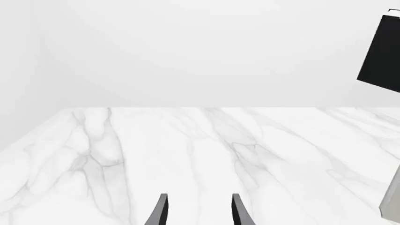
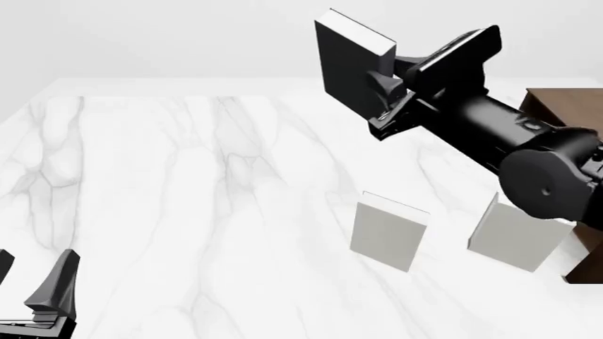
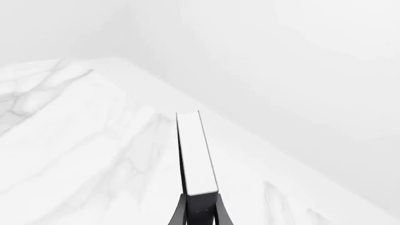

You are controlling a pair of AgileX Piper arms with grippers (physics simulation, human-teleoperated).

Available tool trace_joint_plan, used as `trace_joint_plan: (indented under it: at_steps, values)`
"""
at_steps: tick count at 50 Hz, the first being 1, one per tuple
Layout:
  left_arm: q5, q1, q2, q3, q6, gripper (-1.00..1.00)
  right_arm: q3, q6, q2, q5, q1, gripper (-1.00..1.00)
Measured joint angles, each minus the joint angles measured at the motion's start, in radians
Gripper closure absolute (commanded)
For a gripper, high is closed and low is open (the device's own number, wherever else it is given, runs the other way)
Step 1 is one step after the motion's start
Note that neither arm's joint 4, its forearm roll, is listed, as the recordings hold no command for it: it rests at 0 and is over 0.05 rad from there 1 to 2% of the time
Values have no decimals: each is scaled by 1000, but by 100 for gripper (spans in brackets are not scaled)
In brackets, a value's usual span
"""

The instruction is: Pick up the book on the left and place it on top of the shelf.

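1. I have the book (image 2: 354, 60) lifted high above the table (image 2: 188, 183), toward the far edge, clamped in my right gripper (image 2: 386, 88).
2. The shelf (image 2: 565, 113) stands at the table's right edge, mostly hidden behind my right arm. I judge the step in hand is carrying the book across to its top.
3. To do it well, I should keep the book above the shelf top, travel right, level the book, then lower it flat before letting go.
4. In the right wrist view the fingers (image 3: 181, 211) are closed tight on the book's spine end, white page edge facing the camera.
5. My left gripper (image 1: 198, 211) sits near the table's near left corner, fingers apart, holding nothing.
6. Two grey books (image 2: 389, 231) stand near the shelf; I should pass above them.
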Motion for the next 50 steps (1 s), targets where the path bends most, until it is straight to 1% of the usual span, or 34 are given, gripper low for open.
trace_joint_plan:
  at_steps: [11, 26, 38, 50]
  values:
    - [0, 0, 0, 0, 0, -100, 86, -30, -154, 39, -38, 100]
    - [0, 0, 0, 0, 0, -100, 123, -79, -278, 100, -106, 100]
    - [0, 0, 0, 0, 0, -100, 158, -155, -353, 118, -158, 100]
    - [0, 0, 0, 0, 0, -100, 159, -221, -420, 157, -206, 100]
